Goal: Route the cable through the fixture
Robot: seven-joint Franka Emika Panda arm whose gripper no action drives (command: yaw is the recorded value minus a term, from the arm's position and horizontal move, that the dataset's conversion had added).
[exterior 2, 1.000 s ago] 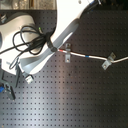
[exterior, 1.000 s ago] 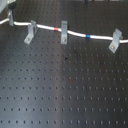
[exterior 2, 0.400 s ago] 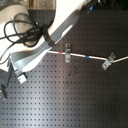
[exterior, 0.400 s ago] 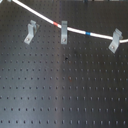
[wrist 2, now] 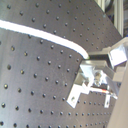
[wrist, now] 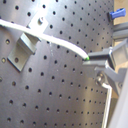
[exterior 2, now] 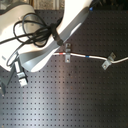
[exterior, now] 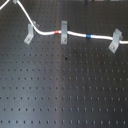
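In the first exterior view the white cable (exterior: 75,35) runs past the left fixture (exterior: 30,33), the middle fixture (exterior: 64,31) and the right fixture (exterior: 116,41). Its red band (exterior: 57,32) sits just left of the middle fixture and its blue band (exterior: 89,36) to the right. Left of the left fixture the cable climbs to the picture's top edge. My gripper (wrist: 92,61) is shut on the cable (wrist: 55,40) just beyond a fixture (wrist: 24,46); it also shows in the second wrist view (wrist 2: 87,55). In the second exterior view the arm (exterior 2: 60,35) hides the cable's left part.
Everything stands on a black perforated board (exterior: 65,90). A black hose (exterior 2: 27,30) loops along the arm in the second exterior view. A blue part (wrist: 118,14) shows at the board's edge in the first wrist view.
The cable's stretch left of the left fixture has swung up steeper toward the first exterior view's top edge. The arm has shifted a little. The fixtures and coloured bands stay put.
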